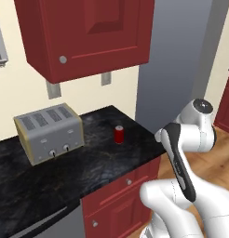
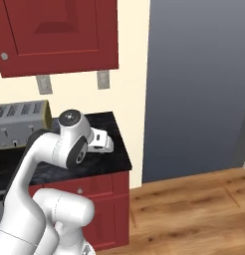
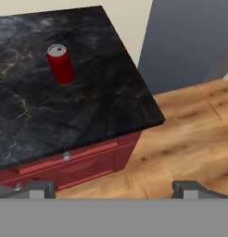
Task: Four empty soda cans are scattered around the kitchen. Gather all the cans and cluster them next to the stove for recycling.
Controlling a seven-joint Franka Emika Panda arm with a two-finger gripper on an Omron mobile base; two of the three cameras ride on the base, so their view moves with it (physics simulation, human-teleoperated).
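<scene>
Red soda can (image 1: 118, 134) stands upright on the black marbled counter (image 1: 65, 172), centre of left base view, a bit right of middle; nothing touching it. In hand view the same can (image 3: 60, 64) sits upper left of frame, silver top showing, bare counter all round it. Upright w/ open space on every side, so a side-on pinch looks doable, prob. why the hand cam is aimed down at it from out over the floor.

Claw (image 3: 114, 189): fingertips at bottom left and bottom right of hand view, spread wide, nothing between them. Well apart from the can, hanging out past the counter edge above the wood floor (image 3: 190, 134). Judgement: approach stage, not yet at grasp; spread jaws fit a can that must go between them.

Toaster (image 1: 49, 132) is left of the can in left base view, near but apart, so no squeeze on that side. Red upper cabinet (image 1: 88, 35) hangs above at top of frame; arm needs to come in under it. Red drawer front (image 3: 69, 162) below the counter edge, lower left of hand view. Grey tall panel (image 2: 199, 84) fills the right side of right base view. Stove not seen here, so can prob. needs carrying off elsewhere.
</scene>
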